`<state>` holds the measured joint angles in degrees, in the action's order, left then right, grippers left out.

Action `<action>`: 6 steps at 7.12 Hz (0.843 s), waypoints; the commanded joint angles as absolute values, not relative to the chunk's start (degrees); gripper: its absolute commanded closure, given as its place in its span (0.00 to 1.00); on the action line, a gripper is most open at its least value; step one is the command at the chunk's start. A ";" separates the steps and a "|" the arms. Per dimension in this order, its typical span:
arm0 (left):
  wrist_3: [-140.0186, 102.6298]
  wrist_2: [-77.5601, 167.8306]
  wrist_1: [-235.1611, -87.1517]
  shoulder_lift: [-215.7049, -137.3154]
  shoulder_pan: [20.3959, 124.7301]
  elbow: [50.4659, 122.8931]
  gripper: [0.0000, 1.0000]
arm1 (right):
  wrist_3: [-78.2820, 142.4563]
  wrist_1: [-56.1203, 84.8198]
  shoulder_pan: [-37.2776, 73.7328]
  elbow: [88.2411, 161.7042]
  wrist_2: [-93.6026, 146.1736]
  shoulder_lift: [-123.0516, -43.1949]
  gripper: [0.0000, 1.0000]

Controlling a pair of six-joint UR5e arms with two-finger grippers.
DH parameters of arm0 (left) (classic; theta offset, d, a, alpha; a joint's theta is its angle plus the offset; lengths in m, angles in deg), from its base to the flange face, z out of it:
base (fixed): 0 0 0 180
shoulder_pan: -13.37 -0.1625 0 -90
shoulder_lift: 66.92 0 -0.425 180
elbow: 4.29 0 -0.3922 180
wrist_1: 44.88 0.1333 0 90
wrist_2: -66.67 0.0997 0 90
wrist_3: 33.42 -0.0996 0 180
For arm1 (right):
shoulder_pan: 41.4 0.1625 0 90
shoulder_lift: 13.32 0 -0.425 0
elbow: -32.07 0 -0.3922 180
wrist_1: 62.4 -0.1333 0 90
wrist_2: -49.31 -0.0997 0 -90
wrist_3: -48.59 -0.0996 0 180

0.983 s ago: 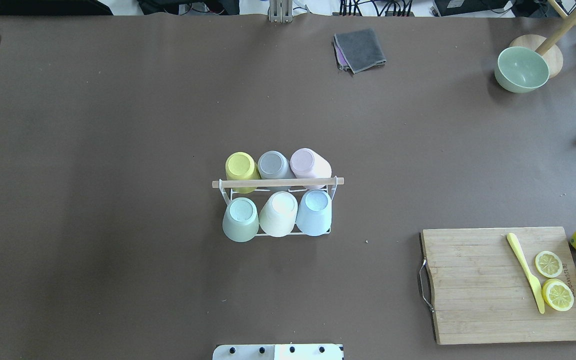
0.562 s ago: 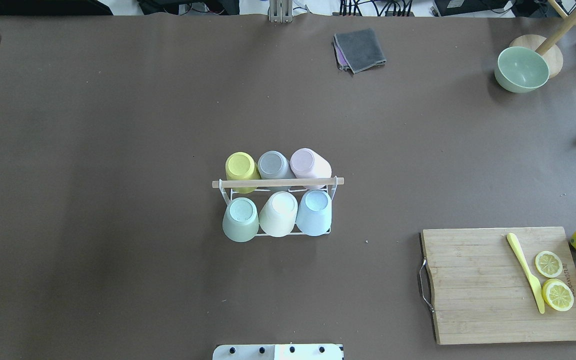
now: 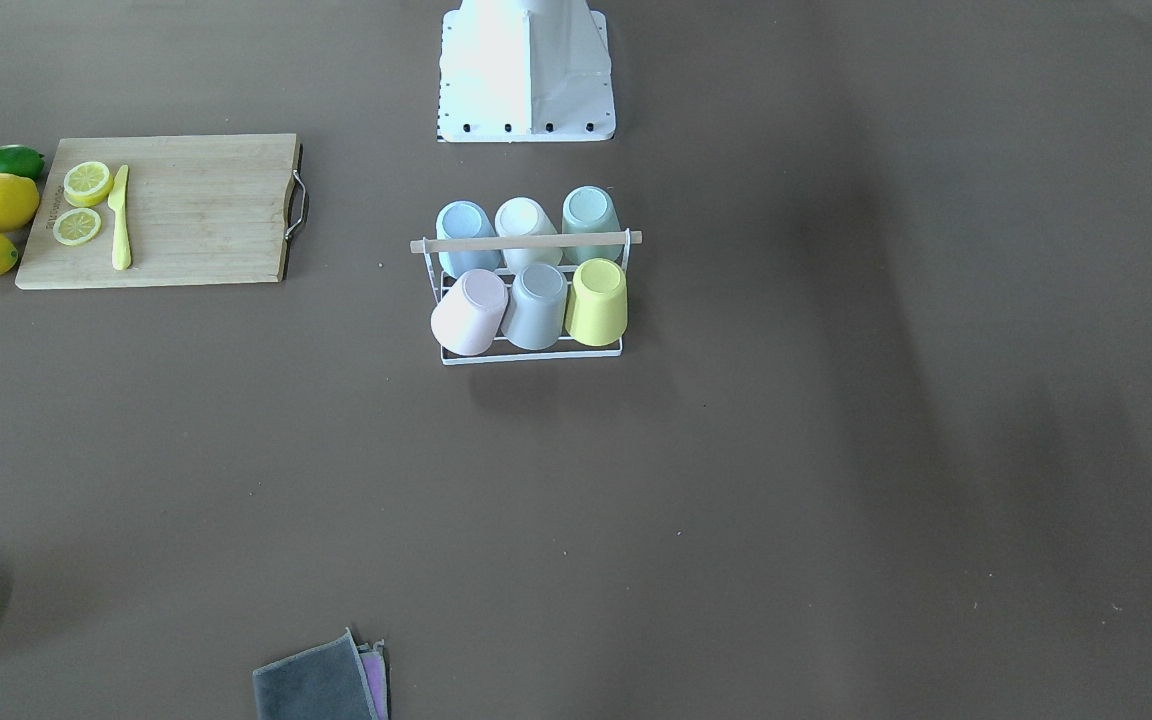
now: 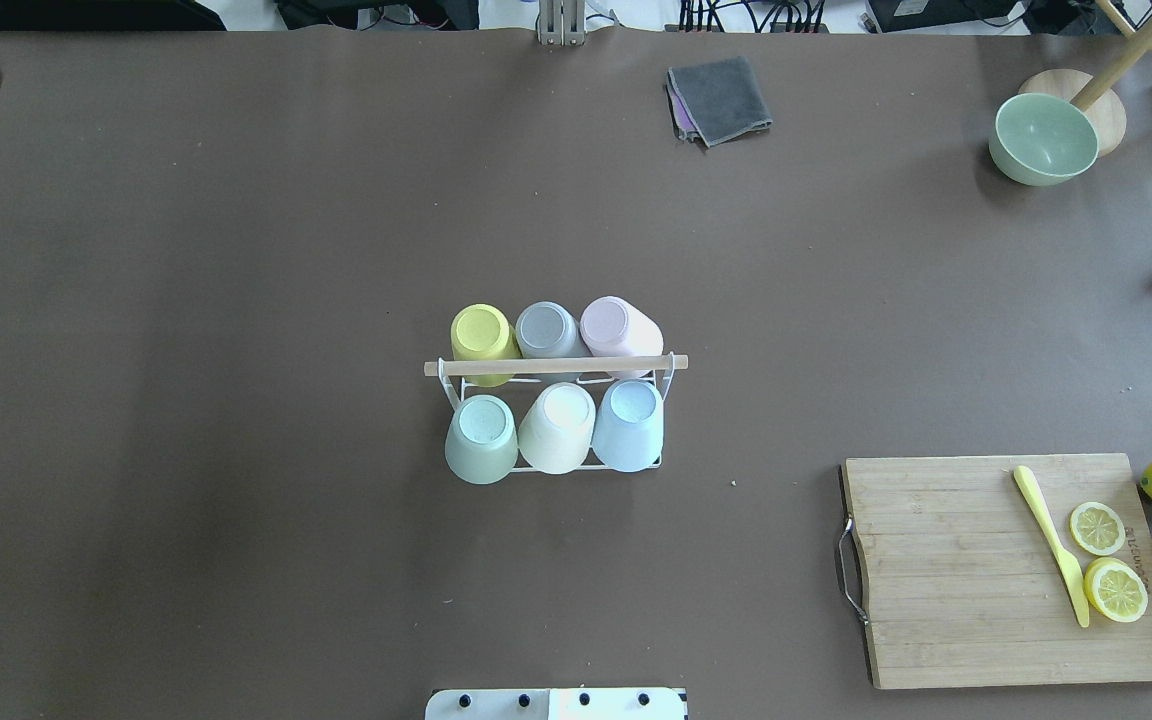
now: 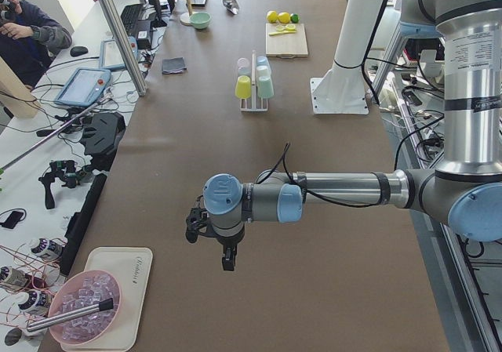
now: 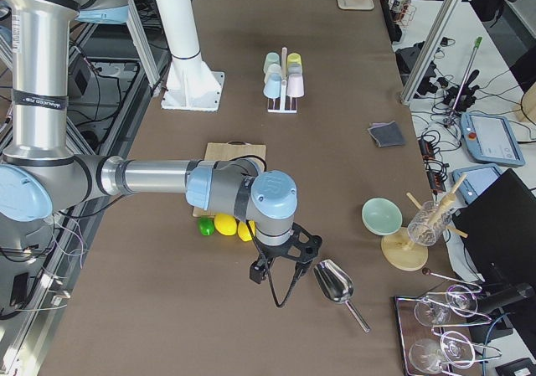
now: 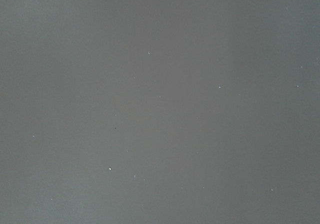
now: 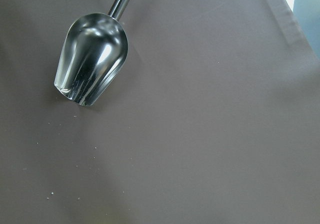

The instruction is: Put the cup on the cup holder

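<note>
The cup holder, a white wire rack with a wooden rod on top, stands mid-table; it also shows in the front view. Upside-down cups sit on its prongs in two rows of three: yellow, grey and pink in the far row; green, cream and blue in the near row. My left gripper hangs over bare table far to the left of the rack. My right gripper hangs far to the right. I cannot tell whether either is open or shut.
A cutting board with a yellow knife, lemon slices and lemons beside it lies at the front right. A green bowl and a grey cloth lie at the back. A metal scoop lies near my right gripper.
</note>
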<state>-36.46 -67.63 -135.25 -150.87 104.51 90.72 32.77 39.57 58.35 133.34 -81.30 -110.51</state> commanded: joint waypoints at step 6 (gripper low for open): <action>-36.33 -68.07 -135.41 -151.20 104.51 90.02 0.02 | 32.77 39.91 59.14 133.32 -80.95 -110.61 0.00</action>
